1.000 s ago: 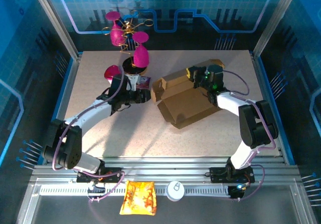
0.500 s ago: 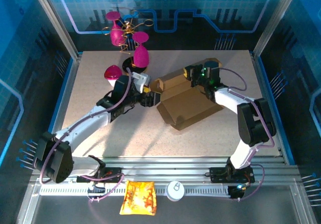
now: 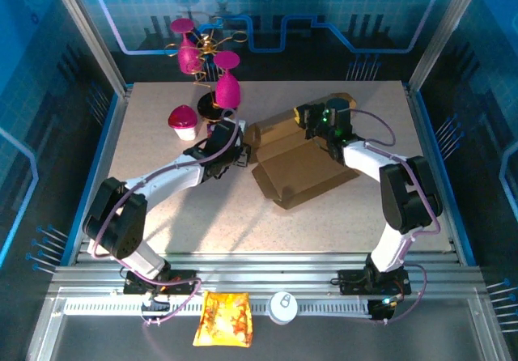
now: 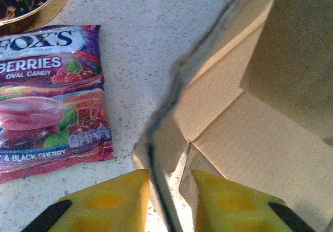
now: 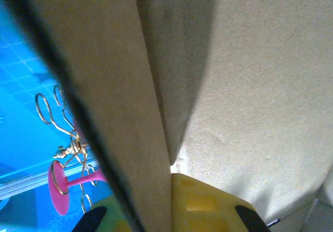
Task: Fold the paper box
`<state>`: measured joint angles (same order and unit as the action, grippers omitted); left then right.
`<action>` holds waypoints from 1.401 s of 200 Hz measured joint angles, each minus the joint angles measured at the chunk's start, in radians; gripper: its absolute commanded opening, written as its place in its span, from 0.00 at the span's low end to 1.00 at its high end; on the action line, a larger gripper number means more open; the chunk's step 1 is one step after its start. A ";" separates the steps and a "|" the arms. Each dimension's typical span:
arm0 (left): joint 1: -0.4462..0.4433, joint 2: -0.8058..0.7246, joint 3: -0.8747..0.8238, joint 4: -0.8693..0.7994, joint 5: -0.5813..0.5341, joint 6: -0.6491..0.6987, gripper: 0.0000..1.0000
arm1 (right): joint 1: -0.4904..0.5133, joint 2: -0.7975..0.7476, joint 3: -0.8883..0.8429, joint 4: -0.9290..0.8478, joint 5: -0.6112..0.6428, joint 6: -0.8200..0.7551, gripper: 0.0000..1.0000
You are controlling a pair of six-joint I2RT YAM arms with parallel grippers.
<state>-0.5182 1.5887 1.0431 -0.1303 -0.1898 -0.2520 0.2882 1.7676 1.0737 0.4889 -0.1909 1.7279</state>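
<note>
The paper box (image 3: 303, 171), plain brown cardboard, lies partly flat at the table's centre-right with its flaps raised at the back. My left gripper (image 3: 238, 155) is at the box's left corner. In the left wrist view its yellow fingers (image 4: 112, 203) are pressed against a thin upright corner flap of the box (image 4: 260, 138), and the gripper (image 4: 170, 201) is closing on that flap. My right gripper (image 3: 317, 119) is at the back flap. In the right wrist view a flap of the box (image 5: 119, 112) is clamped in the shut gripper (image 5: 161, 211).
A Fox's berry candy packet (image 4: 49, 97) lies just left of the box corner. A pink cup (image 3: 183, 121) and a dark pot with pink glasses on a gold wire rack (image 3: 214, 102) stand at the back left. An orange snack packet (image 3: 224, 319) and a white disc (image 3: 283, 306) rest on the front rail.
My left arm has shifted slightly at the box's left corner and is still moving. My right gripper has shifted slightly back-left with the flap.
</note>
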 measured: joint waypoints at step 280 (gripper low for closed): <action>0.235 -0.429 -0.192 0.048 0.272 -0.392 0.50 | 0.018 0.058 -0.176 0.373 0.011 0.029 0.00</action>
<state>-0.2829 1.1595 0.8509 -0.0826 0.0822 -0.6441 0.3065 1.8256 0.8974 0.8619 -0.1799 1.7565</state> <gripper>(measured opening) 0.534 0.055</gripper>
